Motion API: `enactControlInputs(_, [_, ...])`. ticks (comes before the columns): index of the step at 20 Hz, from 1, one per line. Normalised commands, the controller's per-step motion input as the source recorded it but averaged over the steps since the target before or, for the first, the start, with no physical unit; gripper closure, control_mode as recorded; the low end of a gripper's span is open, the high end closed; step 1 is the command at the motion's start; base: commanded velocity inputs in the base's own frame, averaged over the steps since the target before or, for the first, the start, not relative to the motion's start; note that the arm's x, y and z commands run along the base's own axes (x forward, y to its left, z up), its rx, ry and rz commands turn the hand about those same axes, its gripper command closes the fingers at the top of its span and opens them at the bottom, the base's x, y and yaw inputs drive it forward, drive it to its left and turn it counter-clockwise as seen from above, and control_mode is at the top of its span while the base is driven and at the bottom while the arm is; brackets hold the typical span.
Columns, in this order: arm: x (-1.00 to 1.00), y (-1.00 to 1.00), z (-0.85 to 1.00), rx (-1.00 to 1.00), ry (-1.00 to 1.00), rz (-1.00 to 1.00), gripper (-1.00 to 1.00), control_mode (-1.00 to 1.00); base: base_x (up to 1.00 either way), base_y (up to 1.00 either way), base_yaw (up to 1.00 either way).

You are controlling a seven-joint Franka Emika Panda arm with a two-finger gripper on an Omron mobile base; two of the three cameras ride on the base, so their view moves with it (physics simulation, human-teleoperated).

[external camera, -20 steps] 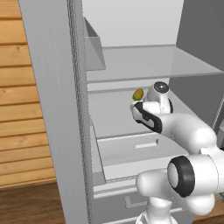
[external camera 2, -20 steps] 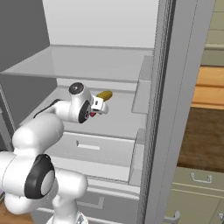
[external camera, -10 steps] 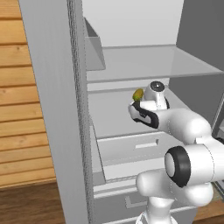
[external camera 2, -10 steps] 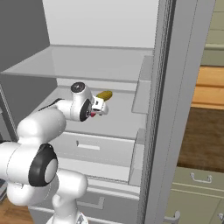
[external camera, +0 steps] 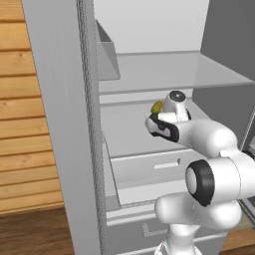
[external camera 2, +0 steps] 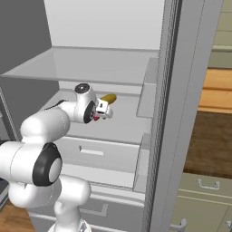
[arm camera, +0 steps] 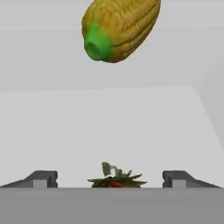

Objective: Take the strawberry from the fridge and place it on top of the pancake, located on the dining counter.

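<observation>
Strawberry (arm camera: 116, 177) is seen bottom centre of the hand view on the fridge shelf (arm camera: 109, 127), between the wide-open, empty end effector (arm camera: 116, 178) tips. Likely light, soft, easily bruised; body best pinched gently across its sides.

**Colours inside the open fridge**

The fridge (external camera: 55, 124) is light grey outside, with pale, almost white shelves. The strawberry (arm camera: 116, 180) is red under a ragged green leaf cap. Behind it, the corn cob (arm camera: 119, 27) is golden yellow with a ribbed kernel pattern and a bright green stub end. The arm is white with dark joints. The wall (external camera: 25, 124) shows warm orange-brown wooden planks.
</observation>
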Motion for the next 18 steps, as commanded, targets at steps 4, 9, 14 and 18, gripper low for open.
enactControlInputs(4, [0.0,0.0,-0.13,0.0,0.06,0.0,1.0,-1.0,0.0,0.0,0.0])
enactControlInputs(9, [-0.01,0.0,-0.05,0.0,0.01,0.0,1.0,-1.0,0.0,0.0,0.0])
enactControlInputs(14, [-0.28,0.0,-0.13,0.0,-0.06,0.0,1.0,-1.0,0.0,0.0,0.0])
enactControlInputs(18, [-0.41,0.0,-0.03,0.0,-0.13,0.0,1.0,-1.0,0.0,0.0,0.0])
